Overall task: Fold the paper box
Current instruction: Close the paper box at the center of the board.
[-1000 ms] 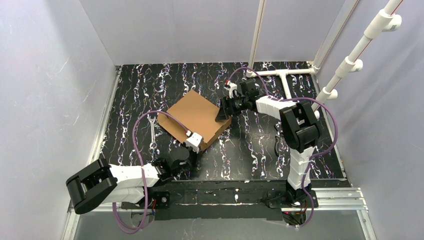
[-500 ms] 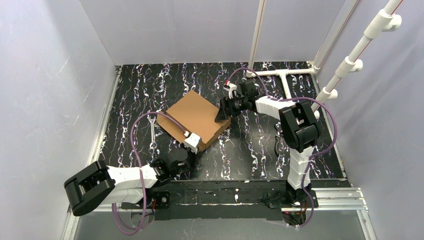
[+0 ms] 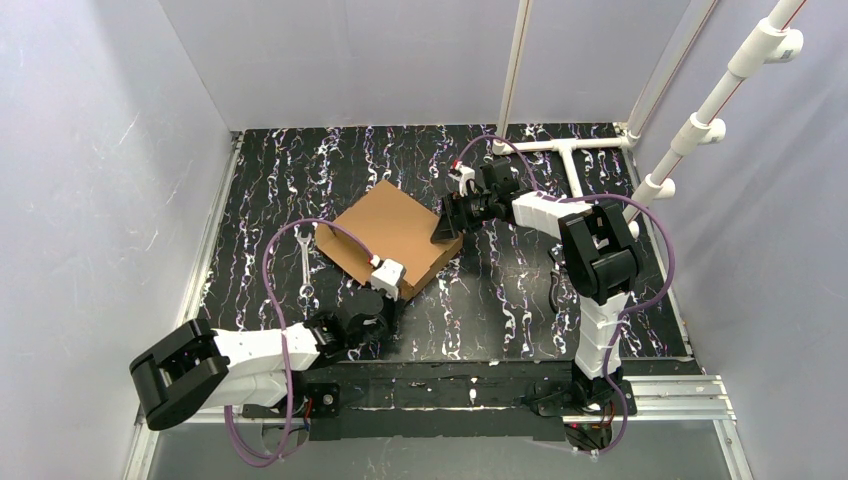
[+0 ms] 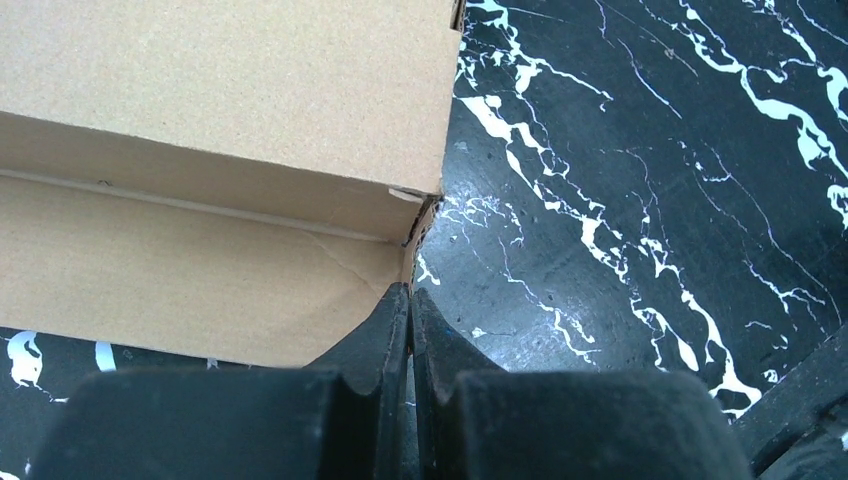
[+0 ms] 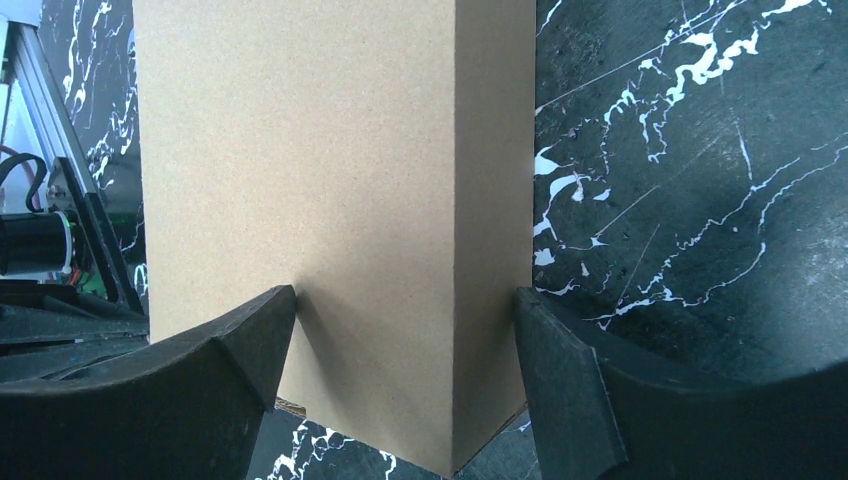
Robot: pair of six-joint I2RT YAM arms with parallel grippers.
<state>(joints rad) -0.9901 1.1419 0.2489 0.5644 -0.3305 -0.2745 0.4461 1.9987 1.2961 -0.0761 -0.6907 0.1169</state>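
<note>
Two fingers [image 5: 230, 350] astride paper box [image 5: 330, 200]

- Our two arms have white shell links joined by chunky black joint housings.
- A purple cable [image 3: 275, 262] loops along the left arm; another [image 3: 655, 262] runs along the right.
- Our left gripper [image 4: 408, 300] has matte black fingers.
- Our right gripper [image 5: 405, 345] has broad black wedge-shaped fingers [image 5: 245, 345].
- White wrist blocks carry small red marks.

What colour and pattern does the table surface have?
The table surface is black with white marble-like veins; this shows best in the left wrist view.
</note>
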